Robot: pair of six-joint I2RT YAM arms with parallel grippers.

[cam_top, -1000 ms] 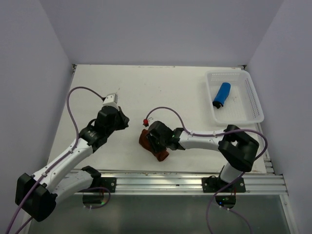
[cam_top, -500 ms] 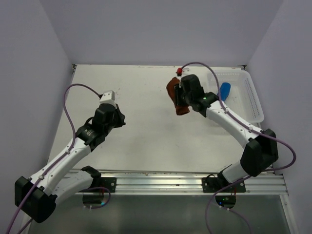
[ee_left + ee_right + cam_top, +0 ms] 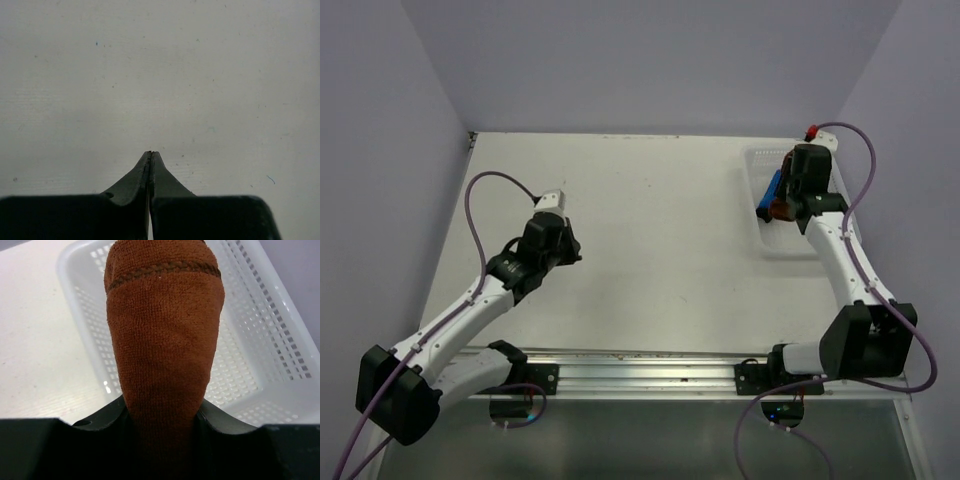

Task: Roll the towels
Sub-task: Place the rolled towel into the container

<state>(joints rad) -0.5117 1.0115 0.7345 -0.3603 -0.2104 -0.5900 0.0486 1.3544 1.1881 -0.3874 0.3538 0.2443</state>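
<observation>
My right gripper (image 3: pixel 162 407) is shut on the rolled rust-brown towel (image 3: pixel 162 340), which sticks out ahead of the jaws over the white mesh basket (image 3: pixel 270 330). In the top view this gripper (image 3: pixel 786 206) hangs above the basket's middle, with a bit of the brown towel (image 3: pixel 780 211) showing under it. The rolled blue towel (image 3: pixel 773 186) lies in the basket (image 3: pixel 840 215), partly hidden by the gripper. My left gripper (image 3: pixel 151 154) is shut and empty above bare table; in the top view it (image 3: pixel 568 250) is at the table's left middle.
The basket stands at the back right corner beside the right wall. An aluminium rail (image 3: pixel 700 368) runs along the near edge by the arm bases. Purple cables (image 3: pixel 480 215) loop over both arms.
The right arm has carried the brown towel from the table's front middle up and back right, to above the basket. The left arm has barely shifted.
</observation>
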